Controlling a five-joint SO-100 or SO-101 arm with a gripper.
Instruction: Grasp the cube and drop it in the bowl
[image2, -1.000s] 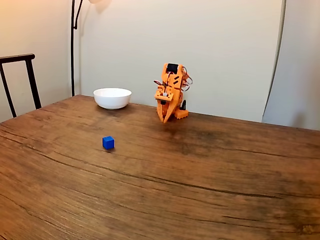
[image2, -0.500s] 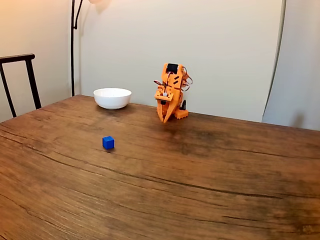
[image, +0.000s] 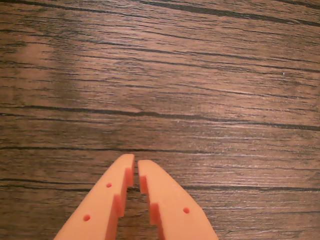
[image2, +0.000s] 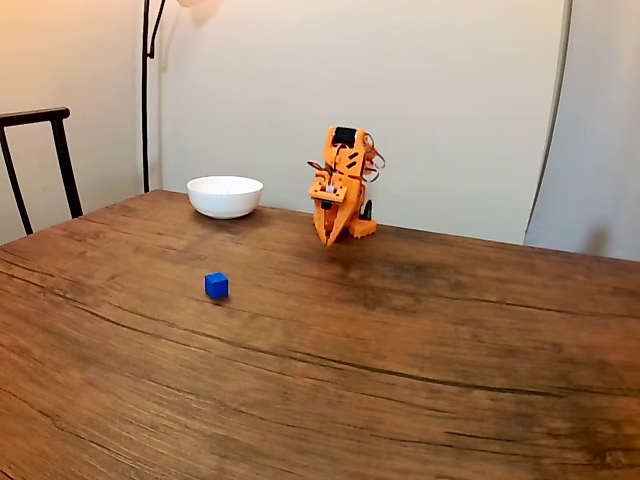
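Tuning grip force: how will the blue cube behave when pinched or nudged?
The cube looks solid with flat faces, so it probably sits stable and slides rather than rolls. It is tiny beside the bowl, so likely light; an off-centre pinch may twist it. The gripper is nearly closed and must open first.

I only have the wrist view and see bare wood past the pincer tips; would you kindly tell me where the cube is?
Observer: In the fixed view the cube sits on the table, forward and left of the arm.
Operator: Thank you. Where is the bowl?
Observer: The bowl stands left of the arm, near the table's back edge.
Operator: How is the arm posed?
Observer: Folded, pincer pointing down.
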